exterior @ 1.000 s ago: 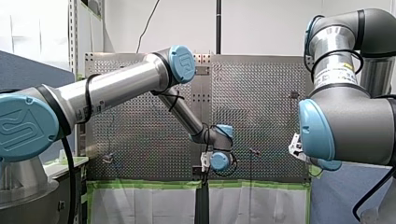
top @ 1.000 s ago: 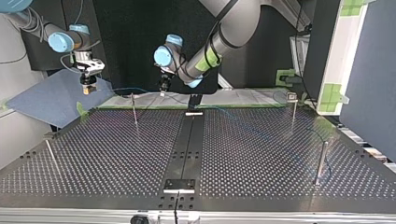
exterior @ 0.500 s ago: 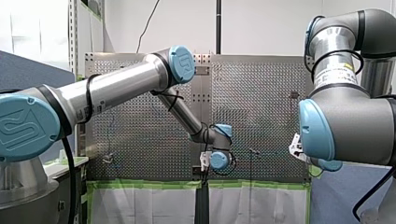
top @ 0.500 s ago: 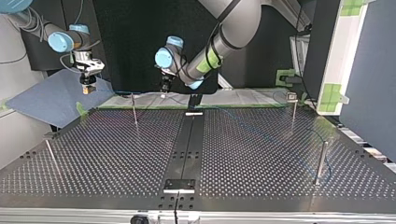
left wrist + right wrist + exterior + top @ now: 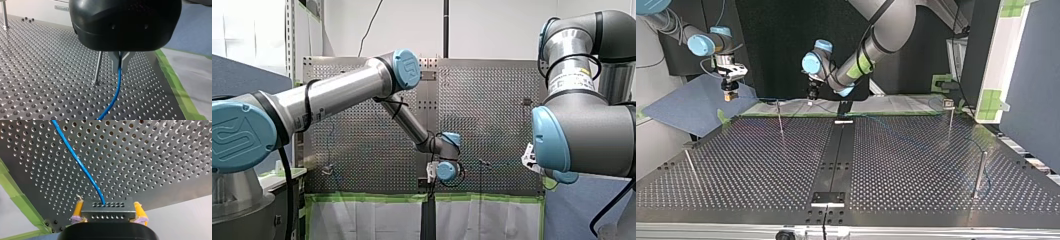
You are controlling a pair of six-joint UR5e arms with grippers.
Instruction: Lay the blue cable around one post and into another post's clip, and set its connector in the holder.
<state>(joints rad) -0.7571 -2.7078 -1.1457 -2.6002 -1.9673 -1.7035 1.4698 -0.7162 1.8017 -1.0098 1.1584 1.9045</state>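
Front view: my left gripper [image 5: 431, 177] low, near the slim post [image 5: 481, 172]; top view: my right gripper [image 5: 729, 95] well apart from that post; left wrist view: metal fingers [image 5: 113, 60] clenched on the blue cable [image 5: 113, 97] beside the post; right wrist view: yellow pads [image 5: 78, 210] grasping the grey connector [image 5: 107, 208].

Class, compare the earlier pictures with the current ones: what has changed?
My left hand, shut on the blue cable, crept a touch toward the top view's right. My right hand, holding the connector, and the posts stayed put.
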